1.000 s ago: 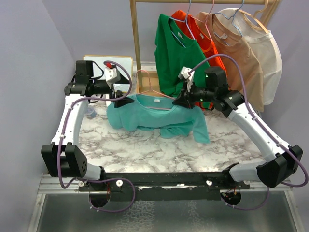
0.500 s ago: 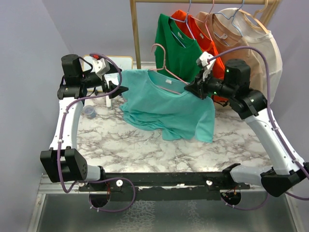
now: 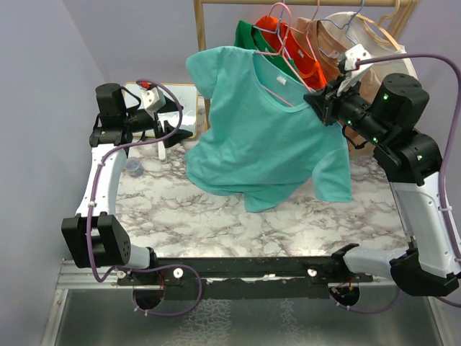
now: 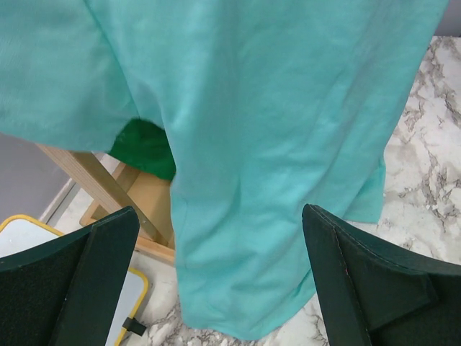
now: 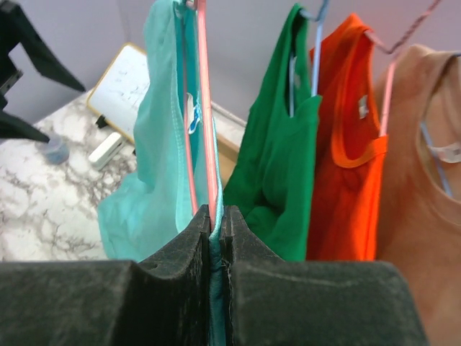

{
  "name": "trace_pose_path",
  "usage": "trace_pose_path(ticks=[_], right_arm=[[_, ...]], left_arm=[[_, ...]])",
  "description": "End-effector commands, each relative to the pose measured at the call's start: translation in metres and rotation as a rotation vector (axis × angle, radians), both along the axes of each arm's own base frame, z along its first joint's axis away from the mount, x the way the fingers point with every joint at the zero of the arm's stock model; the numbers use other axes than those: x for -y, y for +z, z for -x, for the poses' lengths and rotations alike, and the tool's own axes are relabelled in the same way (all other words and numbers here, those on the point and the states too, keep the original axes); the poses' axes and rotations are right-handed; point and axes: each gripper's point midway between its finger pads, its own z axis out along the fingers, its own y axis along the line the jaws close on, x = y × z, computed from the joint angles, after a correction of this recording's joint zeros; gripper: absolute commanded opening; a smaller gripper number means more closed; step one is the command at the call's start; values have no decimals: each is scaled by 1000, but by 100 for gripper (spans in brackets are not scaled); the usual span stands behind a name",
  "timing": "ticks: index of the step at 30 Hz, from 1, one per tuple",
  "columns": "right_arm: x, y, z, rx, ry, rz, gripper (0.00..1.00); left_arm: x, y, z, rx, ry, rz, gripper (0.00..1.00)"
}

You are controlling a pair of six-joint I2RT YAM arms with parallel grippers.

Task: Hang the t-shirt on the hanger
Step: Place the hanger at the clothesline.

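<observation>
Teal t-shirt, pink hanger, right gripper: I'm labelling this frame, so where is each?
teal t-shirt (image 3: 266, 137): top external view, on its chest panel.
pink hanger (image 5: 208, 108): right wrist view, on the wire just above the clamp.
right gripper (image 5: 218, 215): right wrist view, between its closed fingertips.

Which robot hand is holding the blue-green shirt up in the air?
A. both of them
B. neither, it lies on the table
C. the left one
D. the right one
D: the right tool is pinched shut on the pink hanger that carries the t-shirt, while the left tool is open and grips nothing.
</observation>
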Motion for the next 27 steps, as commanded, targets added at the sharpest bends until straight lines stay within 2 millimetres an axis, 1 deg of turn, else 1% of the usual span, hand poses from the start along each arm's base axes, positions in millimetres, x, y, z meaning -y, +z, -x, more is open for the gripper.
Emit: trace_pose_path(ticks=[1, 4, 6, 8, 12, 17, 20, 23, 27], right_arm=[[27, 42, -3, 93, -147, -65, 1], [34, 57, -2, 135, -180, -80, 1], [35, 61, -4, 142, -189, -83, 1], [30, 58, -8, 132, -172, -81, 1], [11, 40, -24, 90, -123, -84, 1], [-10, 37, -46, 108, -78, -125, 1], [-19, 40, -59, 122, -66, -147, 1], [-24, 45, -74, 142, -81, -169, 1], [-25, 49, -92, 176, -123, -200, 1]], left_arm=[[-1, -2, 1, -5, -5, 6, 99], [-1, -5, 2, -12, -5, 7, 99], [-1, -7, 1, -17, -4, 7, 99], [-1, -9, 1, -23, -5, 7, 99], [0, -12, 1, -36, -12, 11, 99], [0, -16, 4, -50, -14, 11, 99], [0, -19, 5, -58, -14, 11, 99], [0, -20, 6, -58, -14, 10, 99], [0, -21, 5, -58, -11, 8, 99]])
